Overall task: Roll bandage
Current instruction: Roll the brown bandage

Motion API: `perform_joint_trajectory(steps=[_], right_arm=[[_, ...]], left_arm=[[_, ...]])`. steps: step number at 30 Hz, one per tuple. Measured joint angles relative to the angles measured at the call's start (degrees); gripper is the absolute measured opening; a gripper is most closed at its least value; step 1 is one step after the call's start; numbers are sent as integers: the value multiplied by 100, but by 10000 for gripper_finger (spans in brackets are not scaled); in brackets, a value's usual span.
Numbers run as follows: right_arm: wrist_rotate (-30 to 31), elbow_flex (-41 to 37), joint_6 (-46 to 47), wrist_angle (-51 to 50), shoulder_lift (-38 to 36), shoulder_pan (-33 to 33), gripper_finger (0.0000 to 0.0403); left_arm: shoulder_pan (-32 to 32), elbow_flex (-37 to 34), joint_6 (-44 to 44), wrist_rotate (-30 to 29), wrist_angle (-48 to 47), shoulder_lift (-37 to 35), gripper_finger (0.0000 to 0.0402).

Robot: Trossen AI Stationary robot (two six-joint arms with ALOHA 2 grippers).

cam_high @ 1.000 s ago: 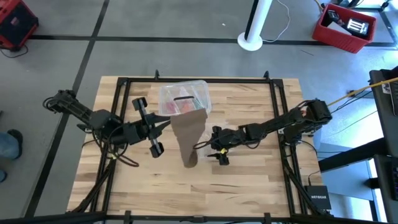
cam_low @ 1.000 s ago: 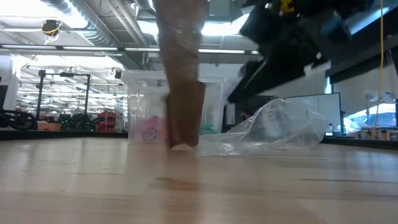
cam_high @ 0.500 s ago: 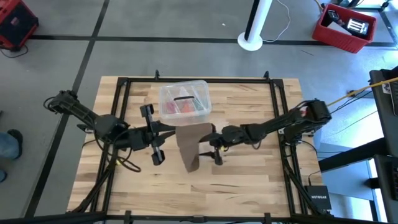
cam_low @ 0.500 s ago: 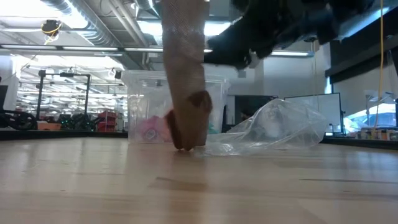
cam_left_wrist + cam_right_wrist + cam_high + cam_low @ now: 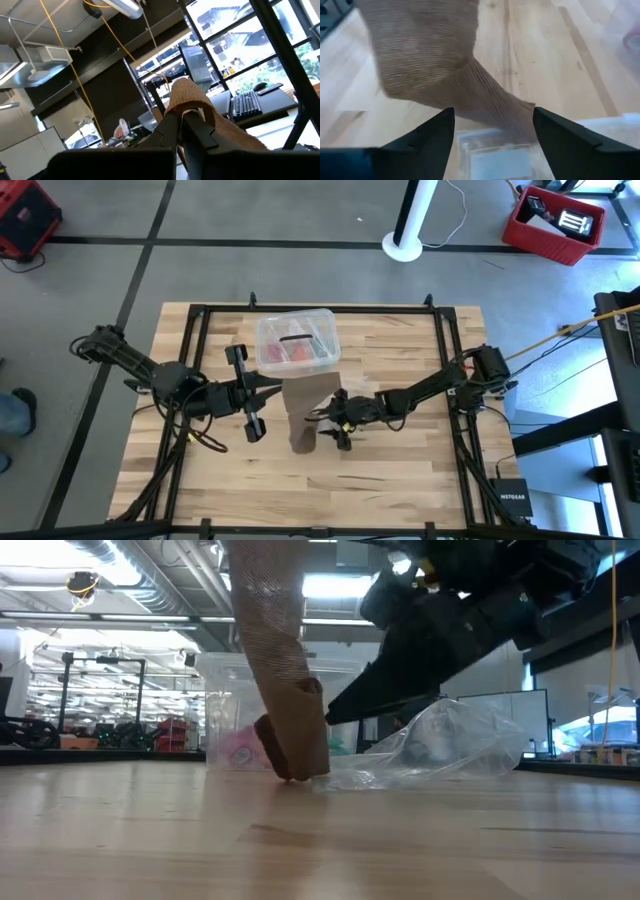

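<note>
The brown-tan bandage (image 5: 303, 415) hangs in a long strip from my left gripper (image 5: 275, 392), which is shut on its upper end well above the middle of the table. The strip's lower end (image 5: 297, 745) is curled over on itself and rests on the wood. My right gripper (image 5: 330, 423) comes in low from the right, open, with its fingers on either side of the strip's lower part (image 5: 445, 70). In the low view one dark finger (image 5: 345, 705) of it reaches up to the curled end. My left gripper pinches the bandage's upper end (image 5: 186, 95) between its two fingers, which point slightly upward toward the table's right. The strip drapes over the fingertips and hangs down, slanting, with its bottom on the table. Whether my right gripper touches the bandage I cannot tell.
A clear plastic box (image 5: 295, 340) with red contents stands just behind the bandage, toward the far edge. A crinkled clear plastic bag (image 5: 450, 745) lies to its right. Black frame rails (image 5: 200, 310) run around the tabletop. Bare wood lies toward the near edge.
My right gripper has sunk toward the table, tipped downward, and gone toward the table's left, up to the bandage's lower end, staying open. The bandage still hangs from my left gripper, and its curled lower end has stayed on the table.
</note>
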Motion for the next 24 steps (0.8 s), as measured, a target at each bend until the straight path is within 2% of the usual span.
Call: perform_joint_trajectory(steps=[3, 5, 7, 12, 16, 20, 24], right_arm=[[-333, 127, 283, 93, -213, 14, 271], [-317, 264, 410, 109, -239, 59, 271], [-109, 397, 433, 54, -182, 158, 271], [906, 748, 227, 5, 427, 320, 271], [1287, 821, 139, -962, 570, 306, 271], [1848, 824, 274, -2385, 331, 308, 271], [1593, 811, 274, -2742, 207, 306, 271]], left_arm=[[0, 0, -27, 2, -18, 0, 0], [0, 0, -44, 2, -16, 0, 0], [5, 0, -39, 0, -19, 0, 0], [66, 0, -133, 0, -36, 0, 0], [21, 0, -178, 0, -12, 0, 0], [-274, 169, 32, 26, 124, 2, 0], [-588, 393, 822, 281, 490, -15, 0]])
